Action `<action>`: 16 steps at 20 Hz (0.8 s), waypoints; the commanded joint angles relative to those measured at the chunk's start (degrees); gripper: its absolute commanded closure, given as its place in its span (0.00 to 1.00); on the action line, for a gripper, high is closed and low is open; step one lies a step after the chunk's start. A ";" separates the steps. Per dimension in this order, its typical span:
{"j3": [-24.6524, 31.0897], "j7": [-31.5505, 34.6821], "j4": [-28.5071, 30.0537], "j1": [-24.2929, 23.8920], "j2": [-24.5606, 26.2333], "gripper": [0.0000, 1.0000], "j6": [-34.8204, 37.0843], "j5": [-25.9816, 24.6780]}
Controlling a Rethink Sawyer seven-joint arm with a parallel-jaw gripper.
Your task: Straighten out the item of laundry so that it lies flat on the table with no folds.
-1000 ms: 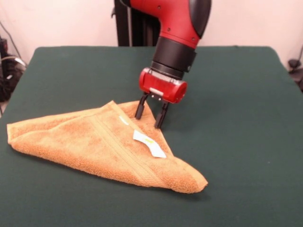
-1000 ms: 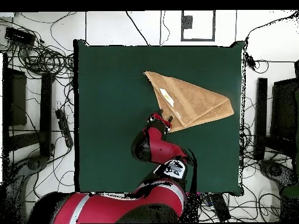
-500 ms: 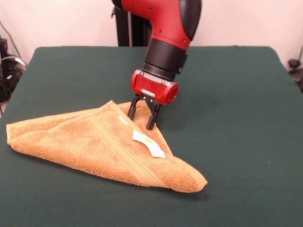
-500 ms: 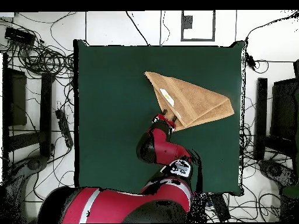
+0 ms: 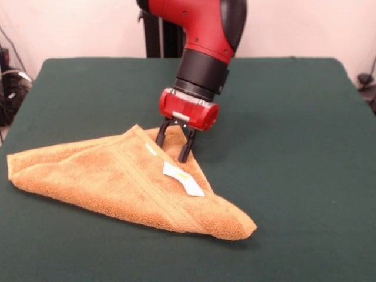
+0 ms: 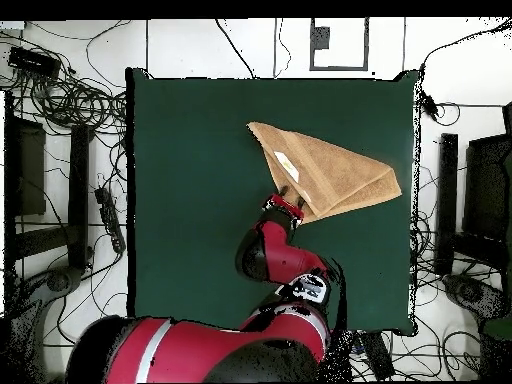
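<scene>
The orange-tan towel lies folded into a rough triangle on the dark green table, with a white label on top. In the overhead view the towel sits right of the table's middle. My gripper stands open over the towel's far corner, its two black fingers both on the far side of the upper fold's edge near the cloth. From above, the gripper is at the towel's lower corner.
Cables and black equipment lie on the floor round the table in the overhead view. Green cloth stretches wide to the right of the towel in the front view.
The gripper has moved left in the front view, from beside the towel's far corner to over its edge. The towel has barely shifted.
</scene>
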 commanded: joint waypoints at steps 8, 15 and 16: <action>-4.88 2.55 -4.95 2.35 6.76 0.00 -13.51 2.26; -2.39 3.43 -9.13 -0.08 10.06 0.00 -13.92 0.56; -1.74 3.74 -9.59 -0.50 10.27 0.00 -13.42 0.09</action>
